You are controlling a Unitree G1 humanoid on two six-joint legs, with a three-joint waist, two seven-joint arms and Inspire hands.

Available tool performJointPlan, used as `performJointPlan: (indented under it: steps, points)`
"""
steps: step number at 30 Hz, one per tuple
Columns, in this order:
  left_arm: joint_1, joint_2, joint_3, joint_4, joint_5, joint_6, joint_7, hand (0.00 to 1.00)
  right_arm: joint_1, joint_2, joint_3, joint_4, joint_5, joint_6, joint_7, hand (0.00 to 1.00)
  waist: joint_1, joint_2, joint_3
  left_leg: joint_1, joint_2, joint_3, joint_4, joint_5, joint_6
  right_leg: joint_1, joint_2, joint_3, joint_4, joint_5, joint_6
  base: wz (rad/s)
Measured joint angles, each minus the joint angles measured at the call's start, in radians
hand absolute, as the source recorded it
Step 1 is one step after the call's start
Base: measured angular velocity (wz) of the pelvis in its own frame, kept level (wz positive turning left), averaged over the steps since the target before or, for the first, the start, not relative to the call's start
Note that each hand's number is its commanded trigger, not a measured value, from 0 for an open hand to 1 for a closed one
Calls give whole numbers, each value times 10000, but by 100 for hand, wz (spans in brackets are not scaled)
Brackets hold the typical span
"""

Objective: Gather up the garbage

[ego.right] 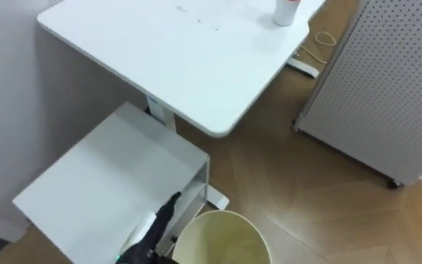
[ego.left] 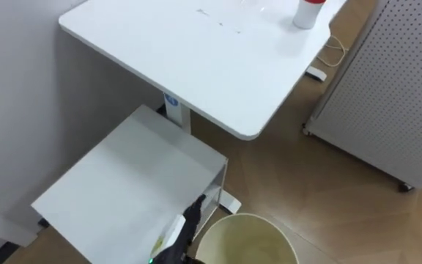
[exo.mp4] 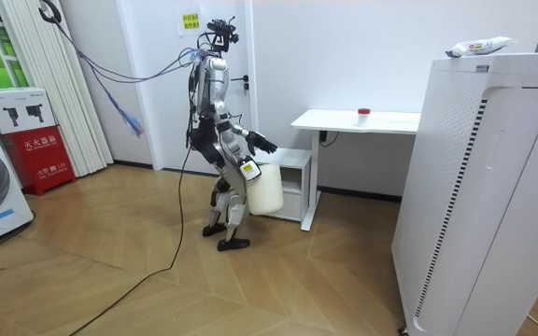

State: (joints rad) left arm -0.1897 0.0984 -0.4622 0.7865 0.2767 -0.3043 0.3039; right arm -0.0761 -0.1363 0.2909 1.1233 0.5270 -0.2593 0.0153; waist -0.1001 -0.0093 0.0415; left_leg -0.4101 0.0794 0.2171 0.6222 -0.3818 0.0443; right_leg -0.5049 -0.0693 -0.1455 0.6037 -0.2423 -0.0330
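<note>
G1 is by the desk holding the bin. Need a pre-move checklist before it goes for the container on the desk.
1. Target found: red-and-white container stands upright about midway along the white desk: ok.
2. Left hand free: fingers straight, nothing in it: ok.
3. Bin secured: room view shows it at the robot's side with the right hand against it; the grip itself: cannot tell.
4. Bin mouth faces up: ok.
5. Reach: the container is far from the left hand, and the low white cabinet is in between: not ok; it probably needs to step closer.
</note>
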Motion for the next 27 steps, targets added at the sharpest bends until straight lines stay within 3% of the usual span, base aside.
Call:
performJointPlan:
  steps: [3, 6, 8, 9, 10, 12, 13, 14, 15, 17, 18, 21, 25, 27]
  points:
    - [210, 181, 290, -455, 13, -275, 137, 0, 187, -3, -375, 3, -251, 4, 120, 100, -24, 41, -19, 676, -58, 151, -349, 2, 5, 560, 4, 81, -239, -12, 89, -12]
    - [393, 327, 685, -690, 20, -317, 208, 0, 301, -2, -615, -4, -570, 5, 171, 100, -23, 38, -30, 1364, -40, 524, -453, 1, 6, 1070, 21, 83, -354, -2, 134, -35]
    - [575, 418, 1115, -1009, 145, -367, 373, 0, 345, -12, -832, -7, -788, 37, 215, 100, -12, 38, -62, 1855, -30, 1112, -808, 3, 10, 1318, 115, 141, -647, 188, 182, -53]
    - [614, 445, 1227, -1112, 200, -381, 434, 0, 341, -11, -844, -11, -875, 85, 226, 100, -3, 34, -67, 1968, -5, 1203, -943, 18, 36, 1403, 186, 142, -787, 273, 176, -62]
    - [685, 503, 1383, -1319, 209, -412, 543, 0, 366, -11, -842, -5, -928, 178, 265, 100, 27, 33, -90, 2188, 119, 1440, -1185, 57, 78, 1587, 252, 78, -1109, 501, 153, -69]
    - [914, 546, 1604, -1657, 334, -545, 806, 0, 489, -14, -855, 5, -891, 317, 295, 100, 247, -30, -133, 2661, 219, 2063, -1639, 170, 100, 1927, 253, -519, -1611, 854, 38, -81]
    - [1100, 547, 1798, -1892, 409, -575, 876, 0, 570, -15, -878, 24, -818, 379, 292, 100, 409, -82, -146, 2966, 328, 2633, -1822, 168, 102, 2132, 62, -1201, -1488, 833, -97, -67]
    - [1159, 520, 1865, -1959, 408, -580, 891, 0, 628, -15, -890, 32, -799, 393, 294, 100, 464, -124, -172, 3158, 346, 2966, -1922, 166, 106, 2191, -108, -1516, -1065, 607, -105, -52]
    - [1174, 528, 1879, -2010, 411, -579, 951, 0, 795, -29, -1080, 44, -773, 414, 285, 100, 481, -208, -240, 3580, 296, 3540, -2257, 171, 89, 2466, -465, -1781, -174, 112, 85, -14]
    - [1271, 521, 1909, -2587, 381, -581, 1081, 0, 973, -139, -1394, 52, -739, 411, 191, 100, 601, -328, -279, 4140, 258, 4356, -2588, 265, -67, 3202, -939, -1632, 199, -321, 544, -20]
    - [1346, 577, 1940, -2806, 367, -581, 1114, 0, 947, -139, -1385, 48, -727, 405, 172, 100, 633, -369, -292, 4151, 262, 4407, -2544, 279, -92, 3330, -930, -1577, -62, -383, 620, -28]
    - [1458, 734, 2131, -3564, 404, -580, 1175, 0, 910, -138, -1379, -18, -740, 378, 62, 100, 570, -394, -304, 4129, 317, 4216, -2371, 354, -211, 3725, -639, -1600, -1208, -459, 552, -27]
    - [1473, 732, 2411, -3960, 403, -583, 1206, 0, 1106, -140, -1382, -175, -1003, 382, 41, 100, 388, -377, -315, 4118, 314, 2959, -2298, 390, -275, 4081, -339, -1524, -1711, -369, 399, -28]
    - [1484, 726, 2406, -3965, 401, -582, 1227, 0, 1310, -175, -1394, -366, -1002, 407, 27, 100, 239, -360, -314, 4147, 342, 2916, -2230, 403, -298, 4149, -295, -1471, -1739, -366, 393, -9]
